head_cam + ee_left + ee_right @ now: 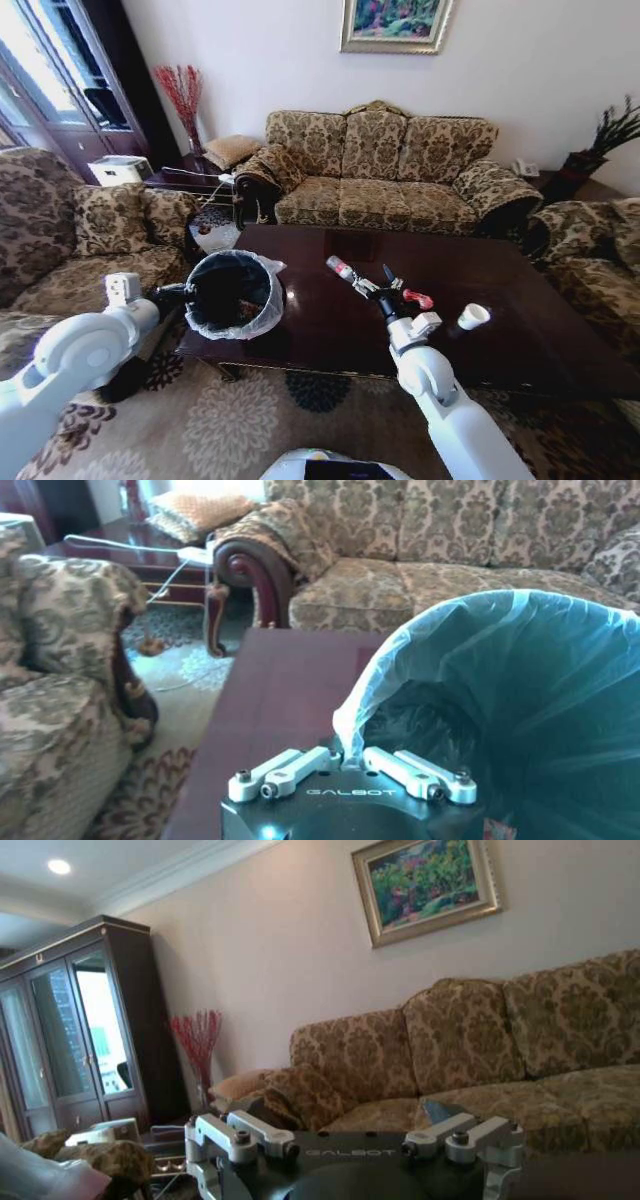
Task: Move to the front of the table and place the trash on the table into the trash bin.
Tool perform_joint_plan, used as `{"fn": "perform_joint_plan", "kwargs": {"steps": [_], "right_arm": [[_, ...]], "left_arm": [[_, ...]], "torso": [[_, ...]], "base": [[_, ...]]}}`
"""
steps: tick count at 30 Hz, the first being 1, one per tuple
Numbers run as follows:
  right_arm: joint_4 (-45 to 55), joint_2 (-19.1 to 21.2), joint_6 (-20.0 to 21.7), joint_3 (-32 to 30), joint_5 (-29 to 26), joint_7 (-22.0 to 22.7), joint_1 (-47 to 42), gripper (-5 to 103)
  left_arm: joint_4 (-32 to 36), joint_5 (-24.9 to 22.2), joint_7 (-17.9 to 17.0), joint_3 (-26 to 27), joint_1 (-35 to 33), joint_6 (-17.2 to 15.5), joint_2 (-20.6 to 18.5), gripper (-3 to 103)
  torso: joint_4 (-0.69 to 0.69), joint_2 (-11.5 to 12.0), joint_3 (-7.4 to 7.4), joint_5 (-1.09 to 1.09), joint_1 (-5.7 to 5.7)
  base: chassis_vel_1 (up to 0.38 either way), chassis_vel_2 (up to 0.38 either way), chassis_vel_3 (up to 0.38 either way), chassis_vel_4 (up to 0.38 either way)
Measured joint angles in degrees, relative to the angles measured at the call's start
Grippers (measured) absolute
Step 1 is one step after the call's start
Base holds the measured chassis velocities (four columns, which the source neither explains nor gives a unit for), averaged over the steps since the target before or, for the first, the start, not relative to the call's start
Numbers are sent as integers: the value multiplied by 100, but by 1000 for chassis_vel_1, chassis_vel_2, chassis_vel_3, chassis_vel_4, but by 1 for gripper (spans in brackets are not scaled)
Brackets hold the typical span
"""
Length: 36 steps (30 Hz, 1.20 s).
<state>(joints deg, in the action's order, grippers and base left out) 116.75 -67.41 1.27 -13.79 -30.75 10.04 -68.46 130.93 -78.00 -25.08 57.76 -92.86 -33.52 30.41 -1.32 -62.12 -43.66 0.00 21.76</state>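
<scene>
**Left gripper holds the bin at the table's corner; right gripper raised above the table**

The table (520,330) stands before the robot, with a sofa (385,170) behind it. The bin (232,295) sits tilted at the table's near left corner, its mouth turned up toward the camera and its whitish liner (480,652) folded over the rim.

The left gripper (178,293) reaches in from the left and is at the bin's rim. In the left wrist view its fingers are pinched narrow on the liner's edge, gripping the bin there (350,769).

The right gripper (392,297) is above the middle of the table, well in from its front edge. Its fingers are spread fully open. Just left of it lies a clear bottle (345,272) with a red label, and just right of it a red wrapper (418,299). How close either is to the fingers is unclear. Farther right, a white cup (473,316) stands on the table, apart from the gripper.
</scene>
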Motion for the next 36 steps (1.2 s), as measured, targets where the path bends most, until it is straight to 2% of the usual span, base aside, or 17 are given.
{"fn": "perform_joint_plan", "kwargs": {"steps": [3,8,11,14,17,20,27,29,33,34,36], "right_arm": [[-108,-2,-115,-13,6,-11,40,100],[-228,-63,-218,-16,24,-14,103,100],[-230,-115,-163,-15,-51,-109,81,100],[-260,-156,-112,5,-42,-55,79,100],[-278,-164,-73,9,-42,-23,79,100],[-322,-165,-63,10,-43,-20,77,100],[-407,-163,-67,11,-27,-22,75,100],[-552,-175,-75,16,-49,-34,122,100],[-997,-243,-5,29,27,-197,219,100],[-1233,-286,-5,50,69,-368,257,100],[-1368,-326,-1,77,82,-540,267,100]], "left_arm": [[66,-15,6,6,29,10,-15,0],[126,-19,12,8,47,22,-10,0],[122,-9,5,10,26,22,28,0],[112,6,1,15,12,22,50,0],[110,11,1,16,7,22,58,0],[107,12,6,15,6,31,69,0],[113,24,16,7,-7,40,126,0],[141,24,21,4,-9,45,129,0],[184,84,34,4,7,62,102,0],[217,155,56,4,15,73,77,0],[265,202,79,4,15,77,55,0]], "torso": [[-1,0,0,7,0],[2,0,1,3,-1],[-4,0,1,-8,-1],[-9,-1,1,-6,-1],[-8,-1,1,-3,-1],[1,-1,1,2,-1],[-4,-1,2,-1,-4],[-1,-1,1,-3,-2],[-1,1,-2,7,7],[4,3,-4,8,11],[4,3,-4,3,11]], "base": [[-205,-189,188,179],[-80,-90,62,57],[24,18,-9,-7],[71,74,-8,-25],[21,81,37,-29],[-40,8,33,-3],[-236,16,222,-17],[-326,55,327,-57],[-291,103,281,-83],[-191,78,68,-52],[-111,16,68,-52]]}}
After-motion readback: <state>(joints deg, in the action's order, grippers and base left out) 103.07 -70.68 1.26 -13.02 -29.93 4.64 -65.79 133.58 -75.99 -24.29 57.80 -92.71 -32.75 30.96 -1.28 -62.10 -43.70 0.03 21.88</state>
